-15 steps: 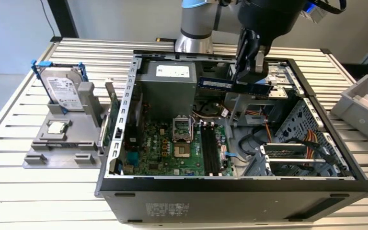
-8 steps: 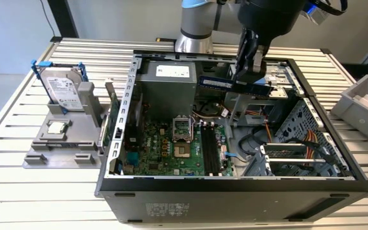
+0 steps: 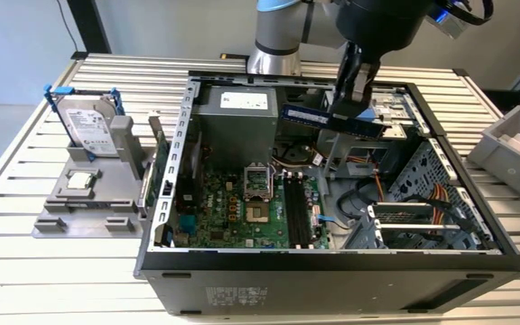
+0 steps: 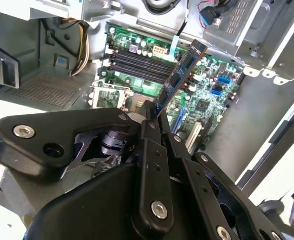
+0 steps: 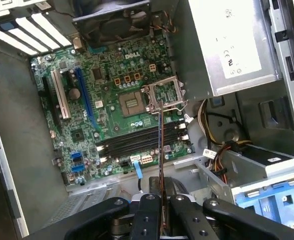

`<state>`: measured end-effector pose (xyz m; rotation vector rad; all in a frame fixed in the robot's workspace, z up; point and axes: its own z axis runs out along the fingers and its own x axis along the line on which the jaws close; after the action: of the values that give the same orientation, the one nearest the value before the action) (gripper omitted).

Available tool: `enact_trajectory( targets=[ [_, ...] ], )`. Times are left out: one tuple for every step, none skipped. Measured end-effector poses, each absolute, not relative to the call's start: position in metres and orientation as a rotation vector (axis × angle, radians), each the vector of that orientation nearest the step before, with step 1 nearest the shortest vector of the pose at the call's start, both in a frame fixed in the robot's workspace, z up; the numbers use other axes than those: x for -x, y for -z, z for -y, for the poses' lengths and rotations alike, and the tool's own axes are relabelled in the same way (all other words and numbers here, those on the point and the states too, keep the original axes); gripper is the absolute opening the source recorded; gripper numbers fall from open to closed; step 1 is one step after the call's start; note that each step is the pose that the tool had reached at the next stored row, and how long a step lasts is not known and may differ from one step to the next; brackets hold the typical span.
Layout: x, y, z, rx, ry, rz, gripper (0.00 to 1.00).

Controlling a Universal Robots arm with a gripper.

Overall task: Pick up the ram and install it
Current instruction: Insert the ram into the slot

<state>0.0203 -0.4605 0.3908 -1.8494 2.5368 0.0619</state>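
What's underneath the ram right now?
Held by the gripper, the ram hangs above the motherboard, with its memory slots and open socket below. The gripper hides whatever lies nearest it.

We take this for a robotics lab or workshop bench: a robot arm (image 3: pixel 275 40) stands at a slatted metal table (image 3: pixel 61 284) that carries an open computer case (image 3: pixel 332 288), with a grey parts holder (image 3: pixel 70 218) and a storage bin (image 3: pixel 509 154) beside it.
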Motion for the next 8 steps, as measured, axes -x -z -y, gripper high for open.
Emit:
enact_trajectory(
  targets=[
    [-0.0203, -0.3908, 0.4605, 1.834, -0.062, -2.548, 0.0],
    [-0.0203, -0.3908, 0.4605, 1.819, -0.062, -2.558, 0.0],
    [-0.0203, -0.3908, 0.4605, 1.802, -0.062, -2.57, 0.0],
    [-0.0203, -0.3908, 0.4605, 1.785, -0.062, -2.581, 0.0],
    [-0.0203, -0.3907, 0.4605, 1.767, -0.062, -2.593, 0.0],
    [-0.0203, -0.3907, 0.4605, 1.75, -0.062, -2.605, 0.0],
    [-0.0203, -0.3907, 0.4605, 1.732, -0.062, -2.616, 0.0],
    [-0.0203, -0.3907, 0.4605, 1.715, -0.062, -2.627, 0.0]
  ],
)
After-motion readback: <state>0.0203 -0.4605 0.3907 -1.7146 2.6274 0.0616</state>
